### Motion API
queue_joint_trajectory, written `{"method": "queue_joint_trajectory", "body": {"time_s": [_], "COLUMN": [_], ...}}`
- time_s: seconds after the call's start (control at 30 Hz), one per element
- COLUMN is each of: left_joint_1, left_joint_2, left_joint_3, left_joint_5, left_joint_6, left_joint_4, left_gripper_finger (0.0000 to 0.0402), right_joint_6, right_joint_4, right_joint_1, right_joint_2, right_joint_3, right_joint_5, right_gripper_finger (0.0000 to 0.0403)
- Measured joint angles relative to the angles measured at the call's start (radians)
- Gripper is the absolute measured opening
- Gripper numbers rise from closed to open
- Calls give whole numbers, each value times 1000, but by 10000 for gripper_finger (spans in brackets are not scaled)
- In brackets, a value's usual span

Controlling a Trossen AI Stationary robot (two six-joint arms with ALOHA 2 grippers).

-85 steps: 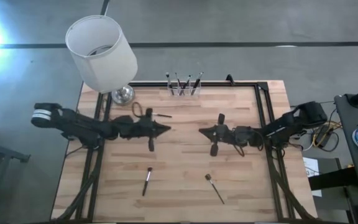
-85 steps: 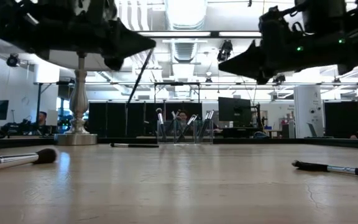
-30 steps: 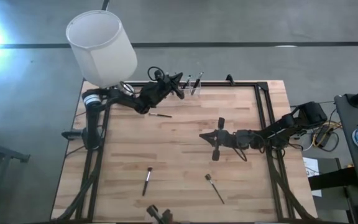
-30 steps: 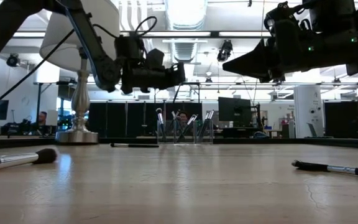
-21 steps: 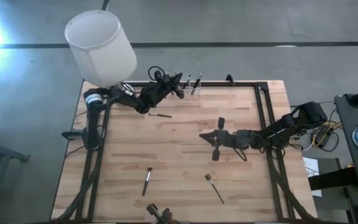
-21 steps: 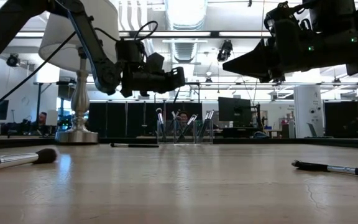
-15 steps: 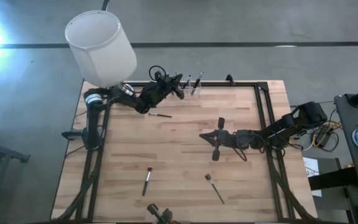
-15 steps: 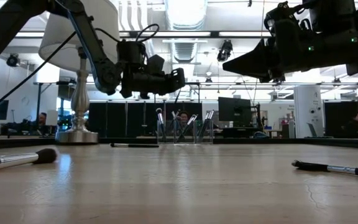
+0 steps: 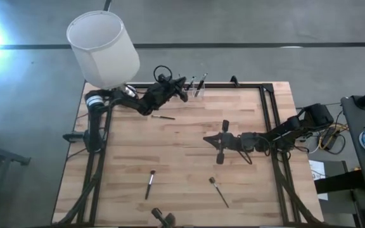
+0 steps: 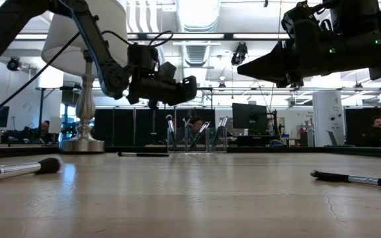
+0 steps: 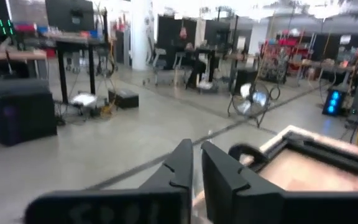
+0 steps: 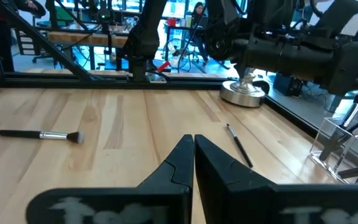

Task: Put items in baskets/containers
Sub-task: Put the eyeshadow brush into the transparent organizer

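Note:
A clear holder (image 9: pixel 193 89) with several brushes standing in it sits at the table's far edge; it also shows in the low view (image 10: pixel 197 140). My left gripper (image 9: pixel 184 82) hangs just above the holder's left end, and its fingers (image 11: pixel 182 165) stand a narrow gap apart with nothing visible between them. Three brushes lie flat on the wood: a thin dark one (image 9: pixel 164 116) near the holder, one at the near left (image 9: pixel 150 183) and one at the near middle (image 9: pixel 219 192). My right gripper (image 9: pixel 205 136) hovers shut over the table's middle (image 12: pixel 193 142).
A tall lamp with a white shade (image 9: pixel 103 49) and a metal foot (image 10: pixel 83 145) stands at the far left corner, close behind my left arm. A black frame (image 9: pixel 268 107) runs along the table's far and right edges. Bare wood lies between the loose brushes.
My left gripper has moved from the table's left side to above the holder and turned. My right arm has kept still, and the three brushes on the table have not moved.

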Motion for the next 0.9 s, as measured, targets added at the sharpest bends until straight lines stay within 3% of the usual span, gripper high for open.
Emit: {"method": "queue_joint_trajectory", "body": {"time_s": [0.2, 0.33, 0.5, 0.73, 0.9], "left_joint_1": [-5, -19, -51, -167, -288], "left_joint_2": [-44, -89, -174, -333, -452], "left_joint_3": [13, 12, 7, 0, -98], "left_joint_5": [6, 79, 156, 179, 179], "left_joint_6": [6, 42, 81, 188, 209], "left_joint_4": [-87, -145, -309, -629, -681], "left_gripper_finger": [74, 80, 64, 5, 1], "right_joint_6": [-1, -1, 0, -1, 10], "right_joint_4": [0, 0, -2, -14, -13], "right_joint_1": [0, 0, 0, 0, 0], "right_joint_2": [0, 0, 0, 0, 0], "right_joint_3": [0, 0, 0, 0, 3], "right_joint_5": [0, 0, 0, 0, 2], "right_gripper_finger": [9, 9, 9, 9, 9]}}
